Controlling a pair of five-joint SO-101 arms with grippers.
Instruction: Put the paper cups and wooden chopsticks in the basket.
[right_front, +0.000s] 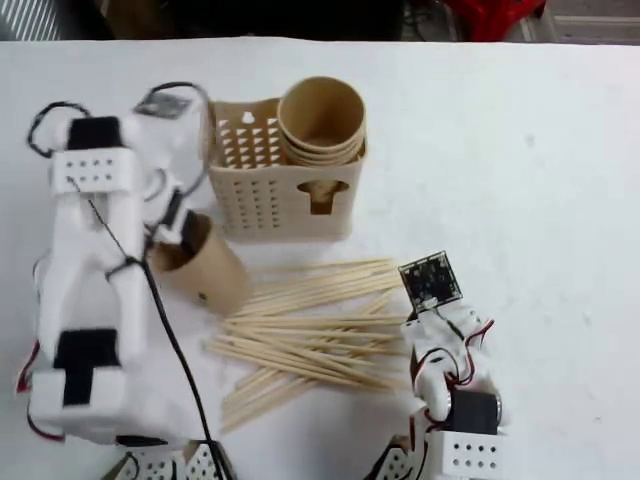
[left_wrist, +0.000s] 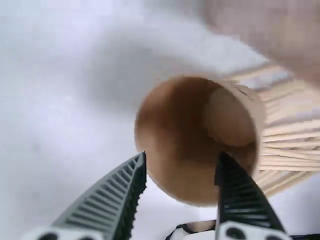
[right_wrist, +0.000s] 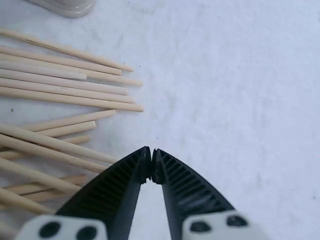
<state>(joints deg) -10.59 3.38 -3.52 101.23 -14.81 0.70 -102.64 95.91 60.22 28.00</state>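
A brown paper cup lies tilted just left of the basket, with my left gripper open at its mouth. In the left wrist view the cup opens toward the camera and the left gripper has one finger at each side of the mouth. A stack of paper cups stands in the basket. Wooden chopsticks lie scattered in front of the basket. My right gripper is shut on nothing, low over the table beside the chopstick ends.
The right arm sits at the front edge, right of the pile. The left arm's body and its cable cover the left side. A corner of the basket is in the right wrist view. White table stretches to the right.
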